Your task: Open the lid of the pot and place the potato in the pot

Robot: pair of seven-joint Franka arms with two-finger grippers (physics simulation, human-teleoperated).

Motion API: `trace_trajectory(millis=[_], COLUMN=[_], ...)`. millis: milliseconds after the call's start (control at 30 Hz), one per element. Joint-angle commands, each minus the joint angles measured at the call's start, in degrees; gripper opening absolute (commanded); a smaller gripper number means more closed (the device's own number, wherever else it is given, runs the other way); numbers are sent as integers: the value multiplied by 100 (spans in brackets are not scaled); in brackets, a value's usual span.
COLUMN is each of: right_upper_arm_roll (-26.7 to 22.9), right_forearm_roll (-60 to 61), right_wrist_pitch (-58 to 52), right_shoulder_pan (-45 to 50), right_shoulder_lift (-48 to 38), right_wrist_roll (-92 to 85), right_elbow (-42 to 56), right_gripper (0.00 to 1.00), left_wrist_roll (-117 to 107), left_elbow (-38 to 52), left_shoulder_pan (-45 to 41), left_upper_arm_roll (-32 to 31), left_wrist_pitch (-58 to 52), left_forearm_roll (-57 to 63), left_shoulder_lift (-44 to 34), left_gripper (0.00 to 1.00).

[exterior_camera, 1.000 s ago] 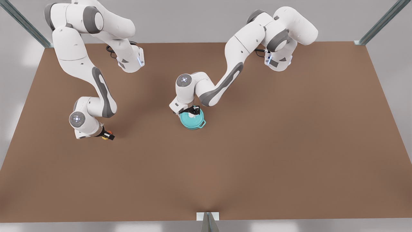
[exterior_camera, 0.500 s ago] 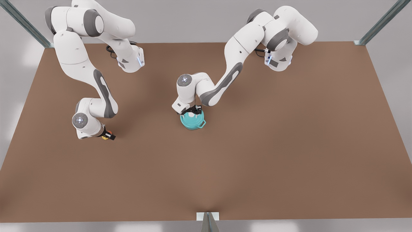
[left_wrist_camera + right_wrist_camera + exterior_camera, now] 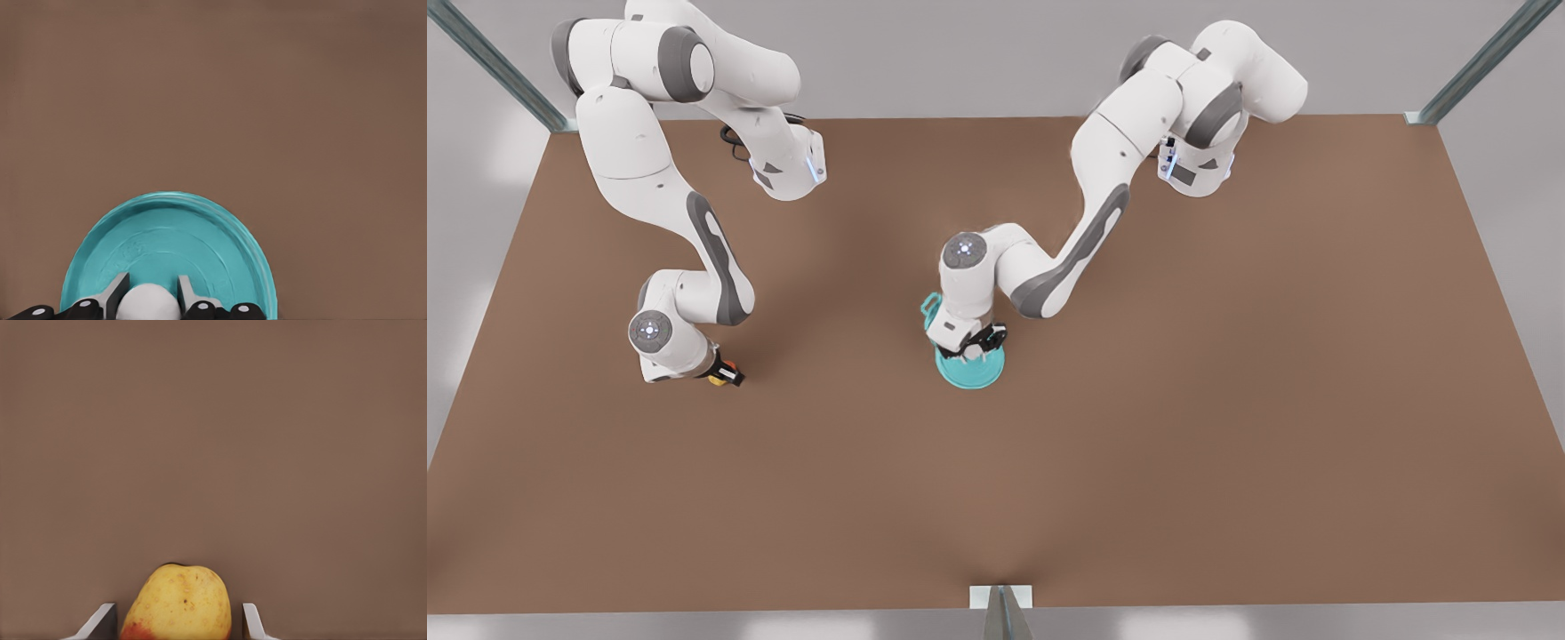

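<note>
Front view's left: your right pincer (image 3: 729, 374) sits low at the counter (image 3: 1227, 400), straddling the potato (image 3: 718, 379). In the right wrist view the potato (image 3: 179, 603) lies between the two fingers (image 3: 99, 623) with a gap on each side, so that pincer (image 3: 177, 623) is wide, not clamped, and the potato rests on the counter (image 3: 213, 440). Middle of the front view: your left pincer (image 3: 976, 348) is on the pot lid (image 3: 971, 369), which shows as a flat teal disc just toward the camera from the arm's wrist. The left wrist view shows the fingers (image 3: 115, 295) narrow against both sides of the white knob (image 3: 148, 301), so the left pincer (image 3: 148, 300) is holding the pot lid (image 3: 167, 247) by its knob; bare counter (image 3: 267, 100) lies beyond the disc. The pot (image 3: 931, 308) is mostly hidden behind that arm; you can see a teal loop handle and a bit of rim poking out on the front view's left side of the wrist. Can't tell how far the lid is off the pot. Potato and pot are well apart.
</note>
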Motion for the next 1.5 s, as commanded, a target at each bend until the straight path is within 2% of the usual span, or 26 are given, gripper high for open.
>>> trace_trajectory(millis=[0, 67, 167, 200, 233, 267, 367, 400, 433, 500, 533, 567, 600, 633, 700, 867, 933, 1100, 1167, 1300, 1467], right_upper_arm_roll=[0, 0, 0, 0, 0, 0, 0, 0, 0, 0, 9, 17, 26, 70, 500, 1748, 2302, 3339, 3340, 3348, 3348], right_forearm_roll=[7, 7, 7, 7, 7, 7, 7, 7, 7, 7, 8, 34, 69, 69, 306, 333, 333, 333, 350, 342, 201], right_wrist_pitch=[8, 8, 8, 8, 8, 8, -54, -72, -80, -80, -194, -291, -458, -704, -1214, -2321, -2409, -2445, -2445, -2647, -2217], right_shoulder_pan=[2, 2, 2, 2, 2, 2, 2, -7, -7, -7, 2, 2, 37, 46, 55, 55, 55, 116, 520, 1206, 1636], right_shoulder_lift=[-1, -1, -10, -1, -1, -10, -80, -124, -133, -194, -308, -440, -590, -818, -1126, -1302, -1276, -1197, -1065, -379, 139], right_wrist_roll=[147, 173, 173, 173, 173, 173, 191, 191, 191, 208, 208, 208, 226, 393, 788, 2642, 3416, 4681, 5085, 5930, 6263], right_elbow=[1, 1, 1, 1, 1, 1, 1, 1, 1, 1, 1, 1, 10, 36, 159, 844, 967, 1038, 1222, 2250, 2277], right_gripper=[73, 63, 55, 52, 49, 48, 48, 49, 49, 49, 49, 49, 49, 49, 49, 49, 49, 49, 49, 49, 49], left_wrist_roll=[1692, 2001, 2028, 2028, 2036, 2107, 2168, 2571, 3661, 6059, 6739, 6686, 6695, 6739, 6738, 6747, 6756, 6747, 6765, 6765, 6756], left_elbow=[79, 106, 106, 106, 106, 106, 97, 97, 106, 106, -17, -1568, -3401, -2962, -2215, -2074, -2056, -2056, -2030, -1986, -1995], left_shoulder_pan=[741, 962, 1023, 1032, 1032, 1032, 1102, 1243, 1515, 2842, 3378, 3739, 3774, 3792, 3827, 3985, 4003, 4056, 4064, 4082, 4064], left_upper_arm_roll=[-16, 28, 28, 28, 28, 28, 28, 37, 46, -16, 2, 28, 89, 116, 133, 107, 98, 116, 125, 107, 89], left_wrist_pitch=[22, 971, 1112, 1112, 1112, 1103, 1041, 630, -442, -2156, -3694, -3182, -1700, -1912, -2026, -1982, -1903, -1921, -1886, -1929, -1973], left_forearm_roll=[-76, -76, -76, -76, -67, -58, -32, -41, -67, -365, -752, -1657, -1667, -1667, -1640, -1675, -1702, -1693, -1649, -1649, -1649], left_shoulder_lift=[70, 632, 677, 677, 677, 668, 580, 440, 44, -913, -1756, -3143, -4412, -4123, -3745, -3472, -3472, -3472, -3481, -3481, -3481], left_gripper=[42, 42, 42, 45, 89, 100, 100, 100, 100, 100, 100, 100, 100, 100, 100, 100, 100, 100, 100, 100, 100])
